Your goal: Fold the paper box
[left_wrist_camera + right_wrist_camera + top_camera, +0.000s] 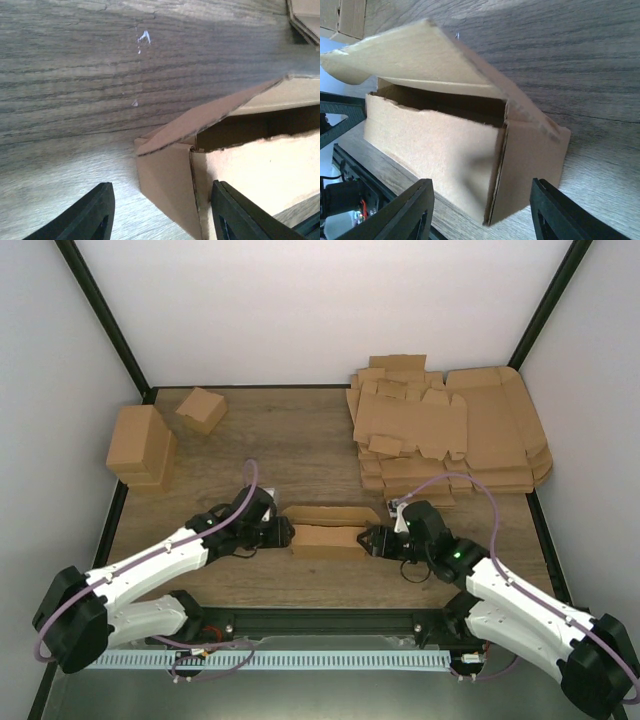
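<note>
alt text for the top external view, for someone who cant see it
A partly folded brown paper box sits on a wooden table, with the left gripper and right gripper at its two ends. A stack of flat cardboard sheets lies at the far right, and a few brown boxes stand at the far left.

Both arms stretch low and inward; left tool (284, 533) and right tool (366, 538) face each other, jaws of both parted.

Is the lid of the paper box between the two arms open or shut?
Open. The paper box has its lid flap raised, and a dark gap under it shows the inside.
</note>
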Tool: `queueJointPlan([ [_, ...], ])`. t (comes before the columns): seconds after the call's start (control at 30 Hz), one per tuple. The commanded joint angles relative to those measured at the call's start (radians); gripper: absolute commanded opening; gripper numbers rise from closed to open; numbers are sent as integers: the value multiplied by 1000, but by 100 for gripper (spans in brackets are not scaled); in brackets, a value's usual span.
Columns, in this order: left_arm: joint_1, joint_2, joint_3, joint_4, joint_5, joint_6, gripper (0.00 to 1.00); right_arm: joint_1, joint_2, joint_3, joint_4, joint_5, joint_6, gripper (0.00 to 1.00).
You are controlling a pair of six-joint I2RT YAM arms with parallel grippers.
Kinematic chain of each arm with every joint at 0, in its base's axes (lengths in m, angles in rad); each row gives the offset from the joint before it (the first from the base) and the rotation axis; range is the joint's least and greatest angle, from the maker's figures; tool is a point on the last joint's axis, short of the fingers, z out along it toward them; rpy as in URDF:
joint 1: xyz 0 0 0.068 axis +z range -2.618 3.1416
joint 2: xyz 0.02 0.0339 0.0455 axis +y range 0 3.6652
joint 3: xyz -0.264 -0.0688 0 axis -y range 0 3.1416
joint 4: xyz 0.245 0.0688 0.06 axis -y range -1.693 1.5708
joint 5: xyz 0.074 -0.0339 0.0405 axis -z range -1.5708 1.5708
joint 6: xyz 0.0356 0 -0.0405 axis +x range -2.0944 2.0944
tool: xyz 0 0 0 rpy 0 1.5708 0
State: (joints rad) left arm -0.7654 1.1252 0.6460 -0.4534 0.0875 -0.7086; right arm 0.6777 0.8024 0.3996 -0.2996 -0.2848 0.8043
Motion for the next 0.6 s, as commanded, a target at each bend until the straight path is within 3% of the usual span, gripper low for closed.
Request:
queueJointPlan([
  [0.0,-3,-30,34,-93,-22,6,58,11,-22,75,-71,52,-48,58],
  [0.13,-3,-82,22,-102,15,-6,69,11,-69,66,-97,89,-45,61],
  [0.37,-3,-180,48,-159,33,2,78,11,-95,85,-116,117,-57,63],
  [0.57,-3,-227,85,-205,40,68,98,11,-68,113,-116,100,-82,64],
])
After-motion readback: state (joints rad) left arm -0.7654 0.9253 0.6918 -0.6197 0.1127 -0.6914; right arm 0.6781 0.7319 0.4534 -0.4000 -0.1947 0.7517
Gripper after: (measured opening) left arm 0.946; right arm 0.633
